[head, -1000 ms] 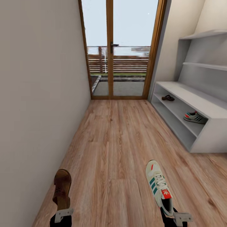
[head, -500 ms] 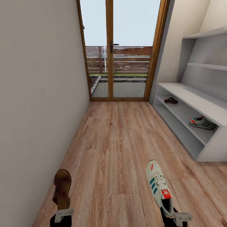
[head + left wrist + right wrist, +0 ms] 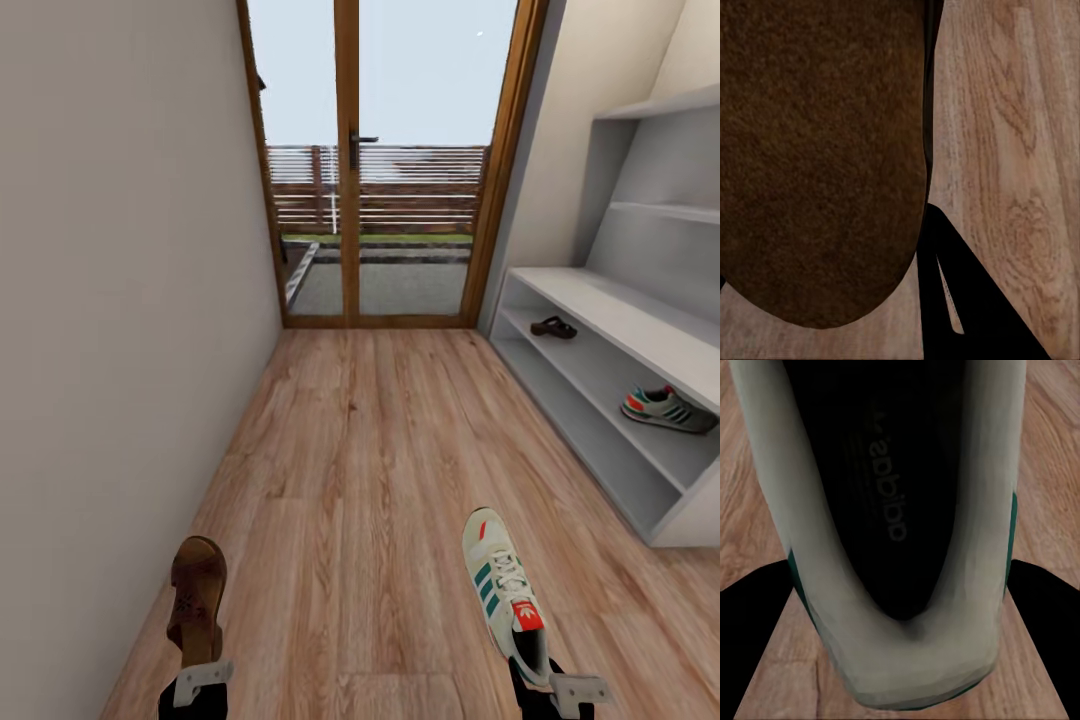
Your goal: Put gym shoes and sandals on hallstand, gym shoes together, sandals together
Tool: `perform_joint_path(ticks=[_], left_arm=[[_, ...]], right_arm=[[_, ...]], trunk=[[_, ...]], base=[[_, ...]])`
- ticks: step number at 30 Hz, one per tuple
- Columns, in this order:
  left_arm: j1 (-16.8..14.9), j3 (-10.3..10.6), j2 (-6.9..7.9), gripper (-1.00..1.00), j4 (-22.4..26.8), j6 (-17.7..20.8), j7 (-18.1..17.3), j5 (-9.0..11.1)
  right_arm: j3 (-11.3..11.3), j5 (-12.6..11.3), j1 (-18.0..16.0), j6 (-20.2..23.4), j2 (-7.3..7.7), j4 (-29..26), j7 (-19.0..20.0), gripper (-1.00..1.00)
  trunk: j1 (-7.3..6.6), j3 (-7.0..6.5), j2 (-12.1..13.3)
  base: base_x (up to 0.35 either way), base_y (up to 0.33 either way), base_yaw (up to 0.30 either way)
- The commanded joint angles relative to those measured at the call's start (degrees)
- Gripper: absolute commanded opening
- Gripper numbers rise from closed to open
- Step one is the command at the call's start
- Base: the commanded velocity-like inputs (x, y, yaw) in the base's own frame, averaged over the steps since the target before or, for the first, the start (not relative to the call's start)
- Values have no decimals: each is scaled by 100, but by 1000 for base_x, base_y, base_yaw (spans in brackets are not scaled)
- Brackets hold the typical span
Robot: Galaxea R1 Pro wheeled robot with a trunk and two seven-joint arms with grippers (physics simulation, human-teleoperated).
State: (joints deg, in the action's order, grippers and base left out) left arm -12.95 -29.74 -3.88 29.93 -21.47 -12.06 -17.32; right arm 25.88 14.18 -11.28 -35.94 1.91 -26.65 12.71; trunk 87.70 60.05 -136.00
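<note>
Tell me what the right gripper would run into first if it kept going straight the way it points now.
Holding a gym shoe, the right gripper points down the corridor. The corridor floor ahead looks free up to the glass door, though depth is uncertain.

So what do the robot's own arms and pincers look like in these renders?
In the head view, each arm ends in a black segment carrying a pale grey bracket-like plate: the left pincer and the right pincer. In the wrist views the fingers appear as flat black wedges. No cables or markings are visible.
</note>
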Motion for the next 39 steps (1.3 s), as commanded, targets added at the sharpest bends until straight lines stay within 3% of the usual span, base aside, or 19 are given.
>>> perform_joint_path(ticks=[1,39], left_arm=[[-5,-50,-7,-100,4,-15,-42,-52],[-5,-41,-7,-100,4,-15,-42,-52]], right_arm=[[49,41,-6,-24,-5,2,39,-100],[49,36,-6,-25,-7,-1,39,-100]], trunk=[[2,5,-2],[2,5,-2]], base=[[337,0,0],[337,0,0]])
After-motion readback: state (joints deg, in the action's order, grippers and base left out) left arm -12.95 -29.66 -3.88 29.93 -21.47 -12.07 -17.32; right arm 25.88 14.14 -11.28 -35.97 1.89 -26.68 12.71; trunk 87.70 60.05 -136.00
